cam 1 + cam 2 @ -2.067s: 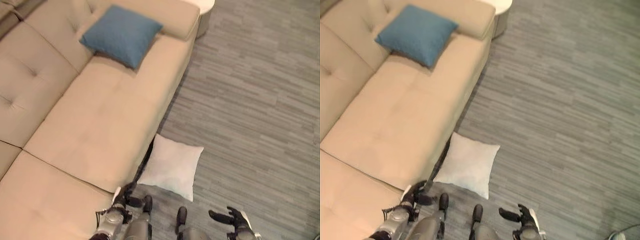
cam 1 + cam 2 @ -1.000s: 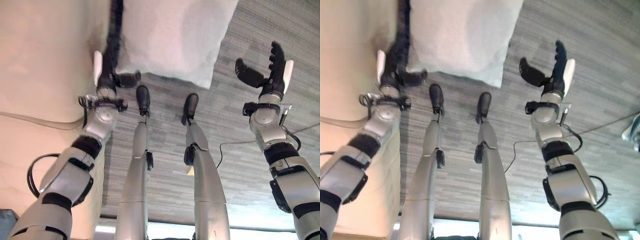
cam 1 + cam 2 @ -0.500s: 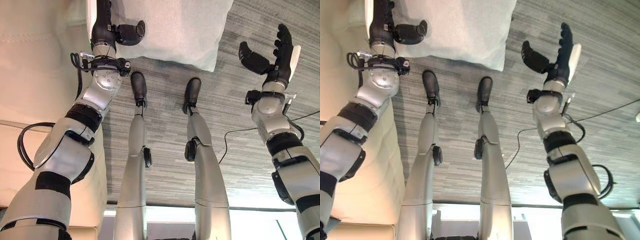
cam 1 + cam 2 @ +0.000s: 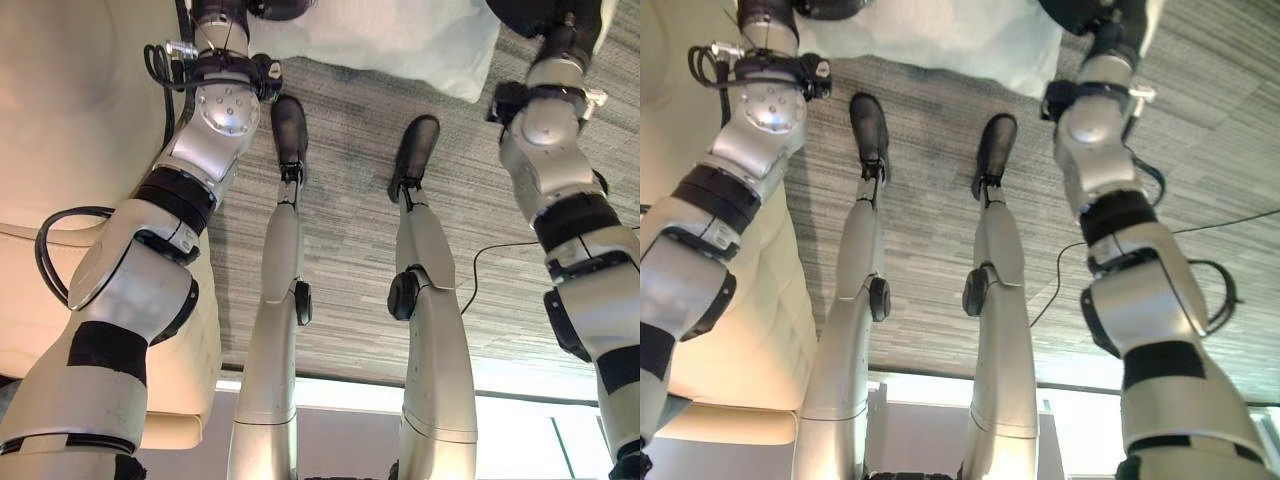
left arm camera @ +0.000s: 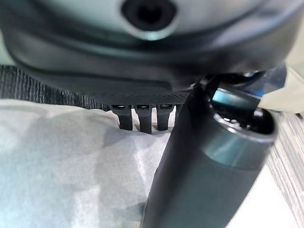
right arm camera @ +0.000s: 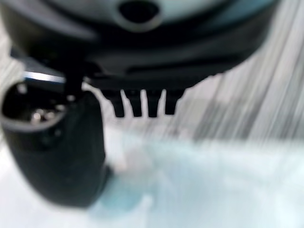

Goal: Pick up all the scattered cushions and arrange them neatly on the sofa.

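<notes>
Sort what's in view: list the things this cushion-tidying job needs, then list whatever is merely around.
Part of the job:
white cushion on the floor
beige sofa, where it must go
left hand, over the cushion's sofa-side edge
right hand, at the cushion's opposite edge

Just around:
grey striped carpet

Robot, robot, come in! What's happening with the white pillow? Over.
Left robot hand and right robot hand both down at the white cushion, thumbs over it. Cushion on the carpet beside the sofa. Nothing blocking.

Left hand (image 5: 142,71) over white cushion (image 5: 61,166); thumb (image 5: 209,171) across it.
</notes>
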